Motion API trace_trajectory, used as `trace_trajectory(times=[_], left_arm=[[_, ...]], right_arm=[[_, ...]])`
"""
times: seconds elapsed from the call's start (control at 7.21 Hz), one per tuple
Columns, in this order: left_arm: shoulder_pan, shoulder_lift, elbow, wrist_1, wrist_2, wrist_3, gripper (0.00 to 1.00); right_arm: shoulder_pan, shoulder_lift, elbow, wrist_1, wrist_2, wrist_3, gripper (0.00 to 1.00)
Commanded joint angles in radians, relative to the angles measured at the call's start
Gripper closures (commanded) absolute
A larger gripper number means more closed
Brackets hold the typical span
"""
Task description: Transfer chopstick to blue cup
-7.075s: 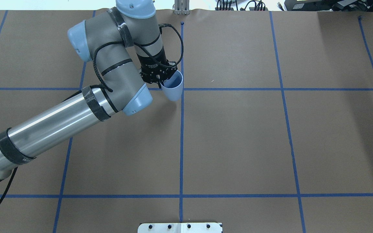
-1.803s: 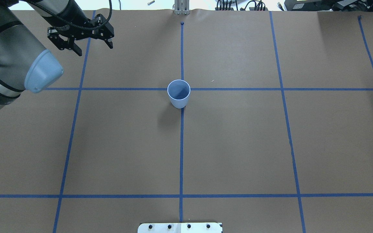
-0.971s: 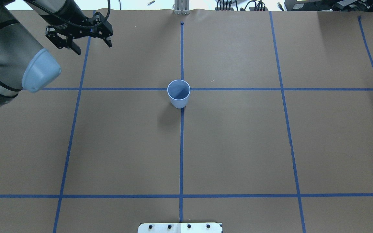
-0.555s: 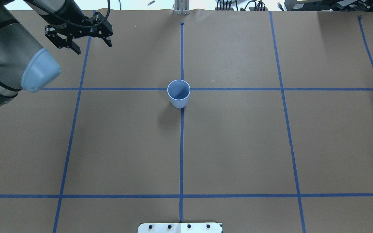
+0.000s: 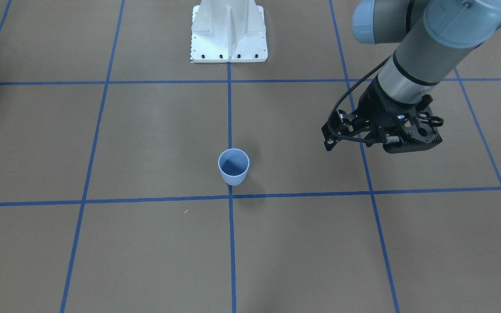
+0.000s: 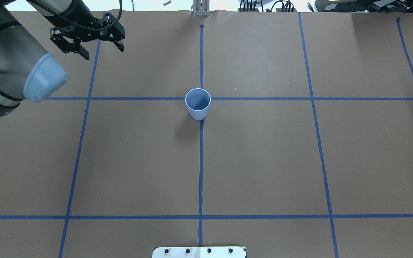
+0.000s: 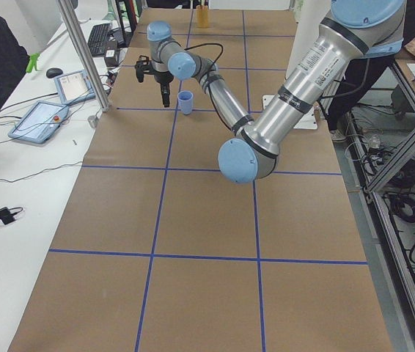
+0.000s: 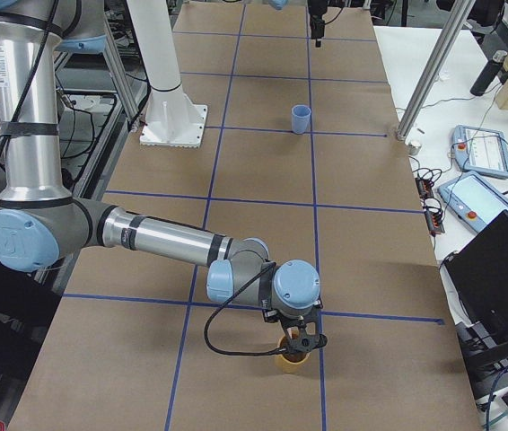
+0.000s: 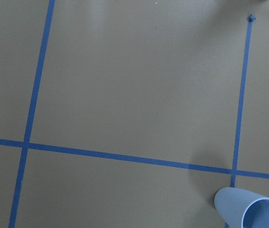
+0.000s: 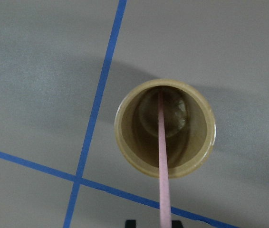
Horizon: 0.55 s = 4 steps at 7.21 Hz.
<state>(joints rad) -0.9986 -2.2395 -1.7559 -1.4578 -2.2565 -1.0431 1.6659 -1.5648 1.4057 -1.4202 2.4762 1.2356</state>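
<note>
Left gripper: the left gripper hangs above the far left part of the table in the overhead view and points down. Its two fingers are wide apart, with nothing between them.
Right gripper: the right gripper is directly above the tan cup, at the table end on the robot's right. In its wrist view only two dark tips show at the bottom edge, so I cannot tell whether it grips anything.
Chopstick: the chopstick is pink and stands in the tan cup, with its lower end at the cup's bottom. It rises over the near rim toward the wrist camera and leaves the picture between the two dark tips.
Blue cup: the blue cup stands upright, mouth up, on a crossing of the blue tape lines near the middle of the table. It is well apart from both grippers and from the tan cup.
Left arm: the left arm comes in from the left edge of the overhead view.
Right arm: the right arm reaches low over the table to the tan cup.
Table: the table is covered with brown paper, and the tape makes a grid on it.
</note>
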Motion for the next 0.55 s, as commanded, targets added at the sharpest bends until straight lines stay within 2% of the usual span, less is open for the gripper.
trace_trajectory(times=[0.0, 0.42], left_arm=[[0.0, 0.0, -0.001, 0.001, 0.0, 0.0, 0.02], [0.002, 0.0, -0.001, 0.001, -0.002, 0.0, 0.02]], right_arm=[[0.0, -0.003, 0.006, 0.003, -0.002, 0.001, 0.86], [0.006, -0.023, 0.062, 0.001, 0.001, 0.013, 0.89]])
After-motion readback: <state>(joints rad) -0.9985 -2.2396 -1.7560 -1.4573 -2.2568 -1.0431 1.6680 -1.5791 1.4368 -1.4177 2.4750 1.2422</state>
